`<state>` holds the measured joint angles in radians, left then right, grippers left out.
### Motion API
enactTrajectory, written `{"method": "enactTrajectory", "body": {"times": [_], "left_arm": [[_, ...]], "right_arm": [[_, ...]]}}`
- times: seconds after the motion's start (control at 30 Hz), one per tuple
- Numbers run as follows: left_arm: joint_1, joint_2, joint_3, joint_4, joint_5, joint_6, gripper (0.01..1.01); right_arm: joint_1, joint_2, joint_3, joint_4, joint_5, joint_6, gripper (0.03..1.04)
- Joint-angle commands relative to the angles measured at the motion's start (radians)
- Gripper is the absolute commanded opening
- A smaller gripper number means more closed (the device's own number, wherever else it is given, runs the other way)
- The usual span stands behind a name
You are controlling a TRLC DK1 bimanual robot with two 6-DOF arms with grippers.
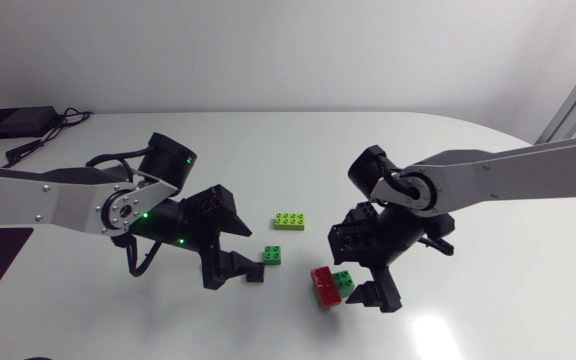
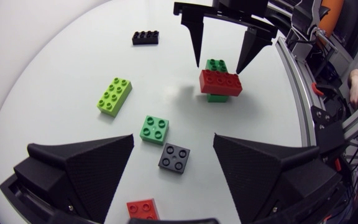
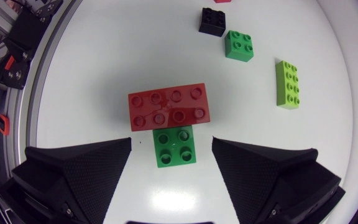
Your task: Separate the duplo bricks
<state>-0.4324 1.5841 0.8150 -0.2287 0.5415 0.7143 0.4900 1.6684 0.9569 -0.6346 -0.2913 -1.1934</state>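
Risk is grabbing both at once: right gripper (image 3: 171, 142) spread wide, holding nothing; red brick (image 3: 169, 107) stuck on green brick (image 3: 174, 148) sits between my fingertips; left gripper (image 2: 173, 137) released too, so nothing braces it

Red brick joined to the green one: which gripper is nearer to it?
Right. The right gripper hovers open just beside the red brick; the left gripper is farther off, past the loose green brick.
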Motion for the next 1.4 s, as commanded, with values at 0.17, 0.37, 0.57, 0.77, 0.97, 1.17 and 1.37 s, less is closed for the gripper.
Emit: {"method": "enactTrajectory", "body": {"times": [0.17,0.37,0.57,0.77,0.97,1.17,1.37], "left_arm": [[0.000,0.017,-0.004,-0.001,-0.012,0.028,0.890],[-0.008,0.031,0.006,0.000,-0.012,0.030,0.890],[-0.043,0.060,0.030,0.000,-0.012,0.019,0.890],[-0.085,0.114,0.085,0.000,-0.006,-0.016,0.889],[-0.131,0.165,0.116,0.019,0.021,-0.079,0.885],[-0.151,0.198,0.088,0.091,0.021,-0.108,0.884],[-0.152,0.205,0.072,0.115,0.021,-0.116,0.884]], "right_arm": [[0.013,0.024,0.017,-0.033,0.014,-0.061,0.61],[0.022,0.037,0.009,-0.030,0.012,-0.060,0.44],[0.048,0.027,-0.010,-0.028,0.012,-0.025,0.37],[0.098,0.028,-0.024,0.032,0.015,0.064,0.37],[0.145,0.036,-0.038,0.084,0.057,0.147,0.37],[0.151,0.051,-0.014,0.096,0.050,0.198,0.37],[0.150,0.067,0.022,0.088,0.029,0.224,0.38]]}}
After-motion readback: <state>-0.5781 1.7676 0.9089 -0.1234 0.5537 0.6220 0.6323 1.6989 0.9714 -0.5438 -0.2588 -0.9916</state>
